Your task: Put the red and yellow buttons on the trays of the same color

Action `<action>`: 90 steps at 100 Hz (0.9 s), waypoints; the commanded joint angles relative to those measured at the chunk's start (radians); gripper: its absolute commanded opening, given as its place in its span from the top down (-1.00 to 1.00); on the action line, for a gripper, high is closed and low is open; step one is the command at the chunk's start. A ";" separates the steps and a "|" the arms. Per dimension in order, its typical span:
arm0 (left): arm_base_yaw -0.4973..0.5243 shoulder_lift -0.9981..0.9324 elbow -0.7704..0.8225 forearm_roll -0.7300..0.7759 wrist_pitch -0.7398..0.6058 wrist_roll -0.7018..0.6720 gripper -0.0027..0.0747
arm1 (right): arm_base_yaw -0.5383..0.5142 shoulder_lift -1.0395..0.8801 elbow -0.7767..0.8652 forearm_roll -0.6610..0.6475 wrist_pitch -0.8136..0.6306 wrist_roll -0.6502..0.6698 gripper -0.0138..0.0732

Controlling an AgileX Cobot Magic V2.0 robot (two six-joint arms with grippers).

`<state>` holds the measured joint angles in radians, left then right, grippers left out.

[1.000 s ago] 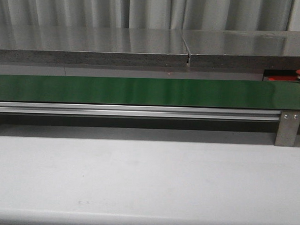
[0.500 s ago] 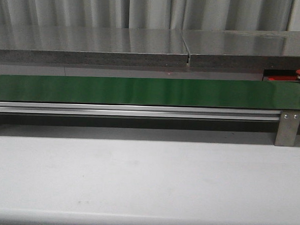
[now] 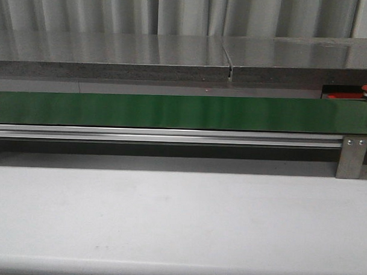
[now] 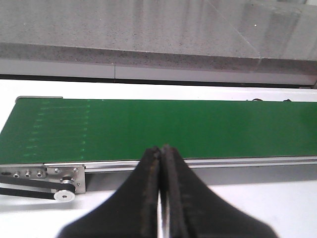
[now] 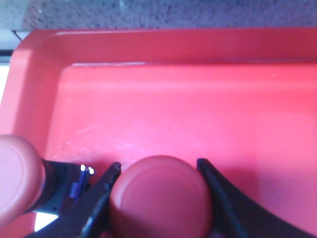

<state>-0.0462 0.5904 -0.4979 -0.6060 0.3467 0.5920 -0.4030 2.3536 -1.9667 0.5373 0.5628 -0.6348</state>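
The front view is evenly and rather dimly lit, with muted colours. Soft vertical reflections are seen on the grey shelf (image 3: 174, 53) at the back, and a pale sheen is spread across the middle of the green belt (image 3: 172, 111). A dark band of shadow is cast beneath the belt's metal rail (image 3: 165, 135). The white table (image 3: 180, 222) is seen flat and slightly grainy.

In the left wrist view, brighter light is seen; the belt is sharp, while the closed black fingers (image 4: 148, 198) are blurred and nearly silhouetted.

The right wrist view is saturated by the red tray (image 5: 198, 99), tinted pink with glare, and soft throughout; the red button (image 5: 161, 198) is blurred.
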 commanded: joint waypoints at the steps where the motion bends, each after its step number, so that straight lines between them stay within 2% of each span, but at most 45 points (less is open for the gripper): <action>1: -0.006 0.000 -0.028 -0.022 -0.065 -0.007 0.98 | -0.006 -0.064 -0.034 0.018 -0.034 -0.002 0.37; 10: -0.006 0.000 -0.028 -0.022 -0.065 -0.007 0.98 | -0.006 -0.063 -0.034 0.018 -0.034 -0.002 0.24; 28: -0.006 0.000 -0.028 -0.022 -0.065 -0.007 0.98 | -0.006 -0.064 -0.034 0.018 -0.035 -0.002 -0.36; 36: -0.006 0.000 -0.028 -0.022 -0.065 -0.007 0.98 | -0.006 -0.068 -0.036 0.018 -0.033 -0.002 -0.48; 67: -0.006 0.000 -0.028 -0.022 -0.065 -0.007 0.98 | -0.006 -0.154 -0.042 -0.028 -0.029 -0.002 -0.48; 90: -0.006 0.000 -0.028 -0.022 -0.065 -0.007 0.98 | -0.006 -0.272 -0.056 -0.032 0.079 -0.002 -0.48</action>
<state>-0.0462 0.5904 -0.4979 -0.6060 0.3467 0.5920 -0.4030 2.1998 -1.9803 0.4957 0.6341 -0.6332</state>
